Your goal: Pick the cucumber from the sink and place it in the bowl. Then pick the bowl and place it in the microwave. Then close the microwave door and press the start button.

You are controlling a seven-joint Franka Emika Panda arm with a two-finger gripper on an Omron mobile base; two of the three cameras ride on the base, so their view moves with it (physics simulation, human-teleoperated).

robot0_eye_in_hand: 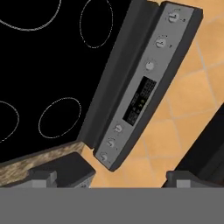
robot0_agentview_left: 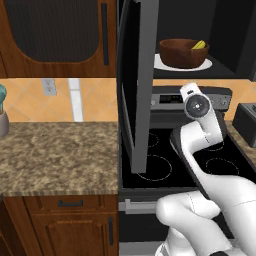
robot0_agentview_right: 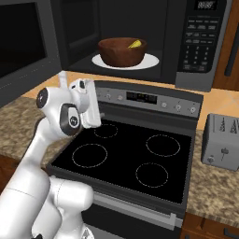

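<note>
Claw [robot0_eye_in_hand: 109,177] is wide open w/ nothing in it, above the stove's [robot0_agentview_right: 126,163] cooktop. You see the bowl [robot0_agentview_right: 122,51] on the white plate inside the microwave [robot0_agentview_right: 186,42], cucumber [robot0_agentview_right: 135,44] in it, microwave door [robot0_agentview_left: 135,85] open.

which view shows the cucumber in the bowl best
The right base view: the cucumber lies against the far right inner wall of the bowl, seen from the front inside the microwave. In the left base view, the cucumber is a small yellow tip over the rim.
</note>
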